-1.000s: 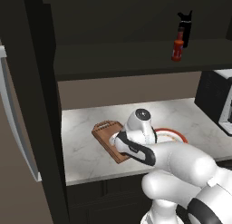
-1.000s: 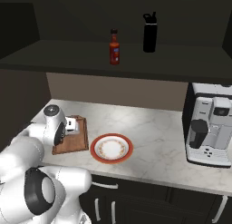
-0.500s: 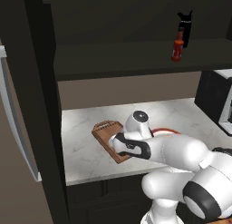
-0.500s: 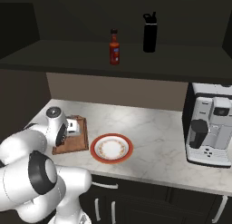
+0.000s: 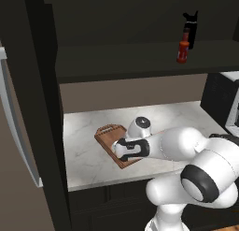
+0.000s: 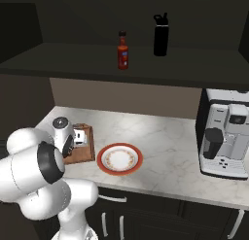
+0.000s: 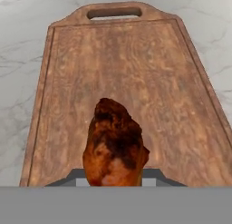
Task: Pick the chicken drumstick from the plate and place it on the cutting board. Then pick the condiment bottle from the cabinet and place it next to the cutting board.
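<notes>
White arm bends low, holding chicken drumstick (image 7: 115, 143) over cutting board (image 7: 122, 73).

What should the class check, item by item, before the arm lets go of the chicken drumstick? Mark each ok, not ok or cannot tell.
1. Claw shut on the chicken drumstick: ok.
2. Drumstick over the cutting board, not the counter: ok, wood lies all around it in the hand view.
3. Drumstick already resting on the board: cannot tell.
4. Plate no longer carries the drumstick: ok.
5. Red bottle upright on the cabinet shelf, ready for the second step: ok.
6. Bare counter beside the board for the bottle: ok, between board and plate or behind.
</notes>
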### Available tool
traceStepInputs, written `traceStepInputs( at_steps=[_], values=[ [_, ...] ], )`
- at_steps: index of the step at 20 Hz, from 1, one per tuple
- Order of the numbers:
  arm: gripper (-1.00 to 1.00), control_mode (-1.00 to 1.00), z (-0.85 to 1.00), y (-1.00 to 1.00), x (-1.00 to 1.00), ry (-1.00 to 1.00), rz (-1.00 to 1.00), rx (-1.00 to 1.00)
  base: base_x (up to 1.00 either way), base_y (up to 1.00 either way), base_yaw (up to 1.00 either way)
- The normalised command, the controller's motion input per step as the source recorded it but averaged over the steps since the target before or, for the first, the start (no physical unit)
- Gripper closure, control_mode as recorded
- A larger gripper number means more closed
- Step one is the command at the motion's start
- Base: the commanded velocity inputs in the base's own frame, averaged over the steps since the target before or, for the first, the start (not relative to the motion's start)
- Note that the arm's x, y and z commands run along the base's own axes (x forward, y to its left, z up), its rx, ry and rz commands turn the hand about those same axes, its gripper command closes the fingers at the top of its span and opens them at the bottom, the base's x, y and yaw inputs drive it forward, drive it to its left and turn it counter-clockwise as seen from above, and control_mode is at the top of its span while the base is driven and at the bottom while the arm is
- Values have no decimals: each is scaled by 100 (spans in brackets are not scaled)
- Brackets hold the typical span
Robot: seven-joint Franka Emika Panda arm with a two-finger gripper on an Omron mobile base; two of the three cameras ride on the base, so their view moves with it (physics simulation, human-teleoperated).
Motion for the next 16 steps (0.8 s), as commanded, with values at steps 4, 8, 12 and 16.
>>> traceStepInputs(
  at_steps=[4,8,12,16],
  values=[
    [100,-100,-17,0,20,0,0,0,0,0,0],
    [100,-100,-15,0,20,0,0,0,0,0,0],
    [100,-100,-15,0,19,0,0,0,0,0,0],
    [100,-100,-14,0,13,0,0,0,0,0,0]
  ],
)
